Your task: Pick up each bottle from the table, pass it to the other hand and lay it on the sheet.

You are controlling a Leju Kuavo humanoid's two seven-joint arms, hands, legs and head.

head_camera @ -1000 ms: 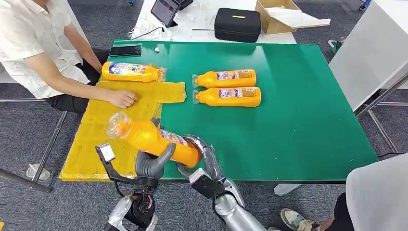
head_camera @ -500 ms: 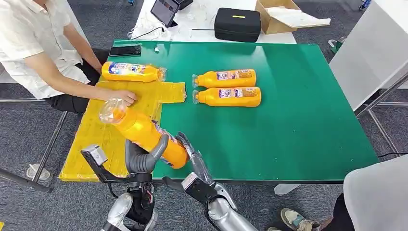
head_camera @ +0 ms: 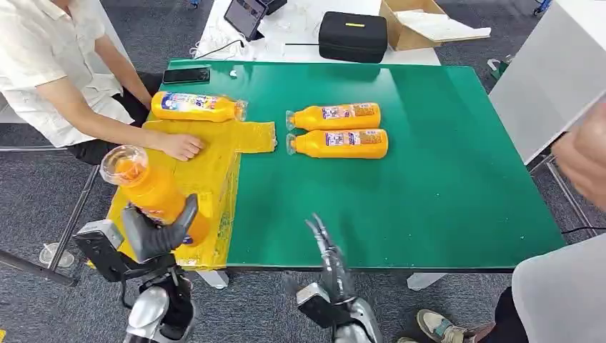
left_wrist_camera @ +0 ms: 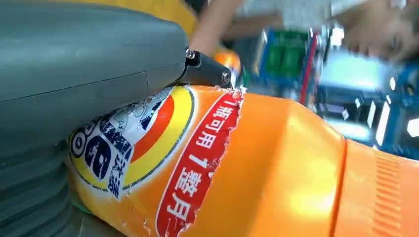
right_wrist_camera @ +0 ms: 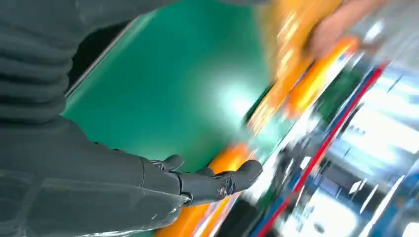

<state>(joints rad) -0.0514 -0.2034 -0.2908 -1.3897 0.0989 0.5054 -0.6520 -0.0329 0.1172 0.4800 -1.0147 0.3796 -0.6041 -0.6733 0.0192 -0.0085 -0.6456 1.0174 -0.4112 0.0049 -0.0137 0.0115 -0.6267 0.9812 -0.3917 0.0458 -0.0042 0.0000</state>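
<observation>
My left hand (head_camera: 159, 234) grips an orange bottle (head_camera: 151, 189) around its lower body, tilted with its clear cap end up, over the near left part of the yellow sheet (head_camera: 204, 168). Close up, the bottle's (left_wrist_camera: 257, 168) torn label sits under my left hand (left_wrist_camera: 84, 84). My right hand (head_camera: 327, 254) is empty with fingers spread at the table's near edge; it appears open in the right wrist view (right_wrist_camera: 207, 182) too. One bottle (head_camera: 194, 106) lies at the sheet's far edge. Two bottles (head_camera: 334, 116) (head_camera: 339, 143) lie side by side on the green table (head_camera: 429, 179).
A seated person rests a hand (head_camera: 180, 146) on the sheet. A phone (head_camera: 186, 74) lies at the table's far left corner. A black case (head_camera: 353, 35) and a cardboard box (head_camera: 421, 23) sit on the white table behind. A blurred person's hand (head_camera: 582, 161) shows at the right.
The right hand let go of the bottle and drew back to the table's near edge. The left hand carried the bottle leftward over the sheet's near left part.
</observation>
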